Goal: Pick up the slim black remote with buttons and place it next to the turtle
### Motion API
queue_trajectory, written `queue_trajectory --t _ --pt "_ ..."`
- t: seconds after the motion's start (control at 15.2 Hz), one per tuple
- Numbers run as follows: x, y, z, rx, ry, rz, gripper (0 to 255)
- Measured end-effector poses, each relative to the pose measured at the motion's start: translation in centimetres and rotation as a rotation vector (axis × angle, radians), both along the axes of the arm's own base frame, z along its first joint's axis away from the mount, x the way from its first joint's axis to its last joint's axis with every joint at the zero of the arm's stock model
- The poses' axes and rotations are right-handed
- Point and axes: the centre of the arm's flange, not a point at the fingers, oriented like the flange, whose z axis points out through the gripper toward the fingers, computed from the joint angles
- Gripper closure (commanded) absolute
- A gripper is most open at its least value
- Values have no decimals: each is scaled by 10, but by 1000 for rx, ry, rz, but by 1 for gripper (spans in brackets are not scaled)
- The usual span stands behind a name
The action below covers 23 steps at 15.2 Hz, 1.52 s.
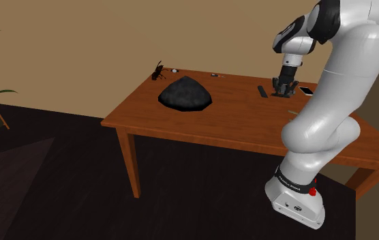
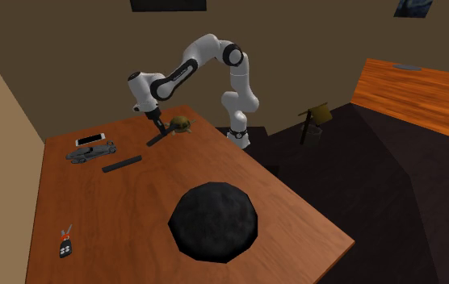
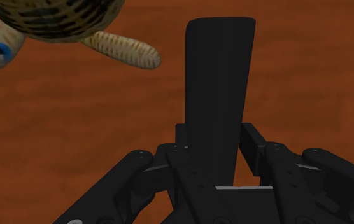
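Jaws pinch the remote (image 3: 219,89), seemingly just above the brown table (image 1: 249,126), tan wall (image 1: 79,41) behind.

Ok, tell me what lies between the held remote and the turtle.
Nothing but bare table; the wrist view shows the gap between remote and turtle.

Tan walls (image 1: 79,41), dark floor (image 1: 45,198), wooden table (image 1: 202,126)
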Motion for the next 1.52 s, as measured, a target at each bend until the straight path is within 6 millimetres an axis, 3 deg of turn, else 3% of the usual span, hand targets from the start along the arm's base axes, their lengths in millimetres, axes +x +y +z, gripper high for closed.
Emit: queue_trajectory --t 0.92,1.32,1.39,1.52 --pt "2 1 -74 0 -1 0 255" --pt "2 1 -79 0 -1 0 255" --pt "2 1 -79 0 -1 0 0" --pt "2 1 -80 -1 0 0 0"
